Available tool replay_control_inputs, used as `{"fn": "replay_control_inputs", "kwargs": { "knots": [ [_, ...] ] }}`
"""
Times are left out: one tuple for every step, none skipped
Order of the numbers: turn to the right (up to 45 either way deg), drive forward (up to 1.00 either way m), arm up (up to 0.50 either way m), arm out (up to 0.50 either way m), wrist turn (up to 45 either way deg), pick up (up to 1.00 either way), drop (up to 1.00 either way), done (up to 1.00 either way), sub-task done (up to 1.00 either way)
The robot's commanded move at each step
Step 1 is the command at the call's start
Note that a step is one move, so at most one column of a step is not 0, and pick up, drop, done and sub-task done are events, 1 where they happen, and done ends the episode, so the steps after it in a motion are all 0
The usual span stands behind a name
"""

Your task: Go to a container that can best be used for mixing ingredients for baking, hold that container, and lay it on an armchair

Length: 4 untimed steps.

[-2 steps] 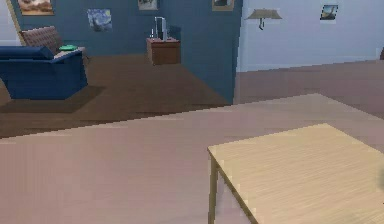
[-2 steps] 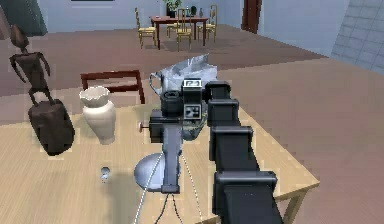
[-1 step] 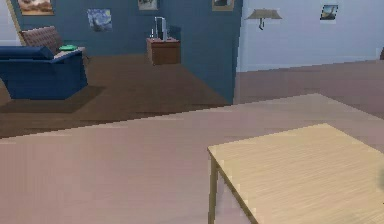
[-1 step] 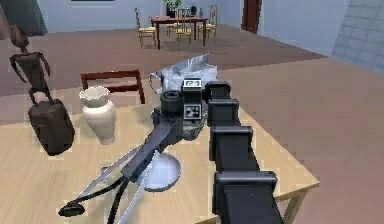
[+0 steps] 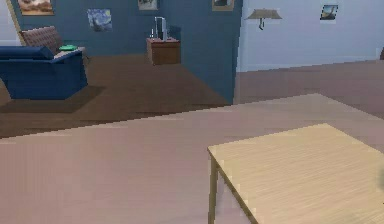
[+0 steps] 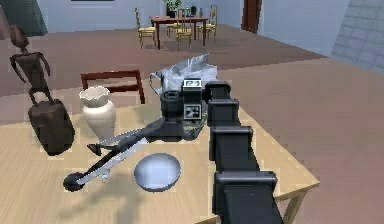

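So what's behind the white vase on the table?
A dark wooden chair back rises behind the vase, beyond the edge of the table. The table covers its seat and legs.

Brightness: soft, even light is filling both views.
Dimmer part: the blue wall (image 5: pixel 200 50) is looking darker.
Shadows: one is spreading beneath the blue seat (image 5: pixel 40 72).

Vase (image 6: pixel 97 115) and statue (image 6: pixel 50 125) stand near the bowl (image 6: pixel 158 172).
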Motion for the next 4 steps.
{"fn": "replay_control_inputs", "kwargs": {
  "knots": [
    [0.0, 0.00, 0.00, 0.00, 45.0, 0.00, 0.00, 0.00, 0.00],
    [0.0, 0.00, 0.00, 0.00, 12.0, 0.00, 0.00, 0.00, 0.00],
    [0.0, 0.00, -0.30, 0.00, 0.0, 0.00, 0.00, 0.00, 0.00],
    [0.0, 0.00, 0.00, 0.00, 0.0, 1.00, 0.00, 0.00, 0.00]
  ]
}}
